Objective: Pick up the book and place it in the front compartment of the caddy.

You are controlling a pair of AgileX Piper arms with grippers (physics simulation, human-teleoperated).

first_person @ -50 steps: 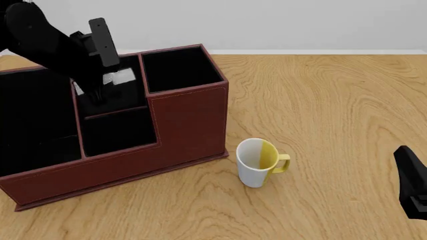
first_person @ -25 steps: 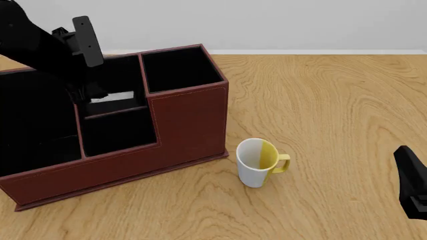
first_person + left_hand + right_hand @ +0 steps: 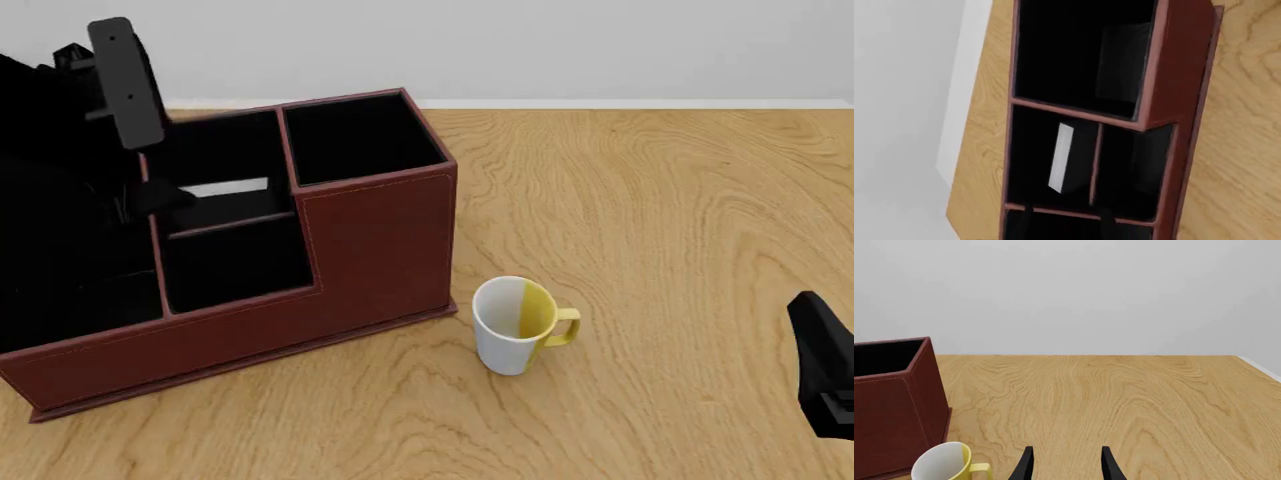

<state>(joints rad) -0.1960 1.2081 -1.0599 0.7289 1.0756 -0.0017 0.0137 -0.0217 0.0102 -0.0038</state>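
At the far left the left hand (image 3: 147,195) hangs over the caddy (image 3: 374,250), its fingers (image 3: 1026,220) spread and holding nothing; just beside it the book (image 3: 224,188) lies in a middle cell, white page edge up, in the rear of the two small cells rather than the front one. Right of the caddy a mug (image 3: 518,325) stands on the bench (image 3: 641,220); at the far right the right hand (image 3: 1066,465) hovers low, open and empty.
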